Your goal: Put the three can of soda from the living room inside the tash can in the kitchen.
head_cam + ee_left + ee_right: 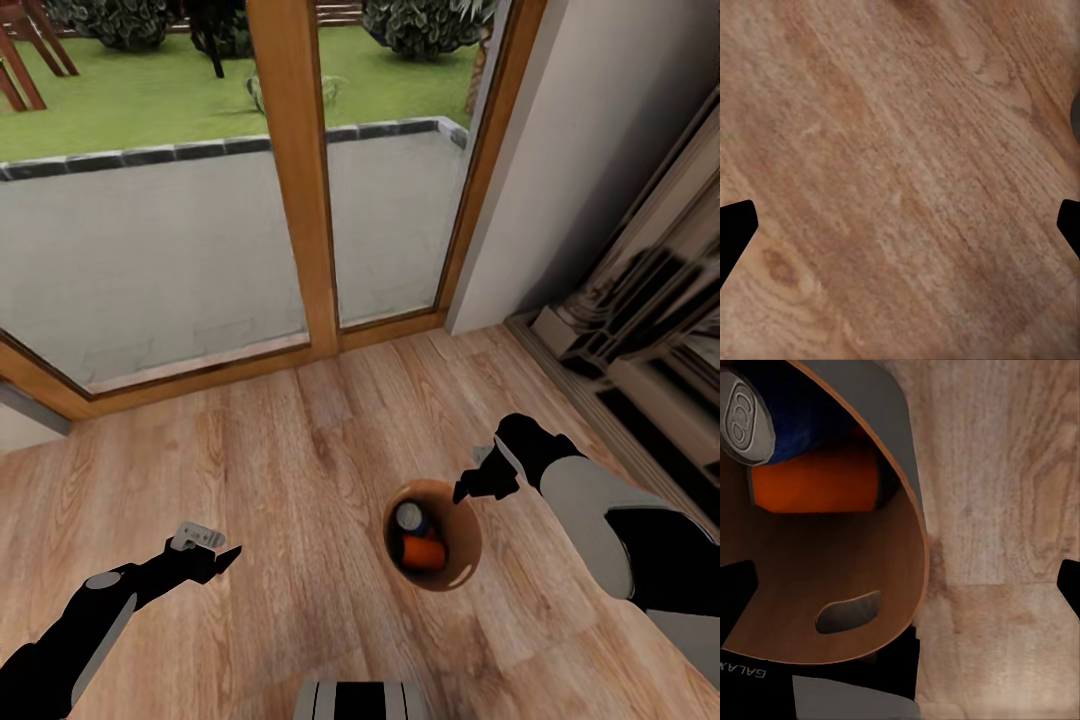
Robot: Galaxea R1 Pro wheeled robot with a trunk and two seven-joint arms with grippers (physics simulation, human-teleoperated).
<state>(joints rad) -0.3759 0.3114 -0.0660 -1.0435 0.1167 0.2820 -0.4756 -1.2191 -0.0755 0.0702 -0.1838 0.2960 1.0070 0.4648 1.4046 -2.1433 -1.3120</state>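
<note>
The tash can [436,560] stands upright on the wooden floor [280,480], in front of the robot and a little toward its right side, near a big glass door with a wooden frame [300,180]. Inside the bin I can see 2 cans of soda lying at the bottom: a blue can [412,518] with its silver top turned up, and an orange can [422,553] touching it. In the right wrist view the same 2 cans are visible, the blue can [772,416] lying above the orange can [817,480] against the brown inner wall, and the handle slot [849,612] shows as an oval hole in that wall. A 3rd can I cannot make out in these pictures. The right end effector [472,486] hangs just over the rim of the bin on its right side; its fingers are spread apart, with nothing between them. The left end effector [222,560] is well apart from the bin, low over the bare floor at the robot's left; its 2 dark fingertips [733,232] sit at opposite edges of the left wrist view, so it is also spread wide and holds nothing. Beyond the glass there is a grey terrace [150,250] and green grass [160,95].
</note>
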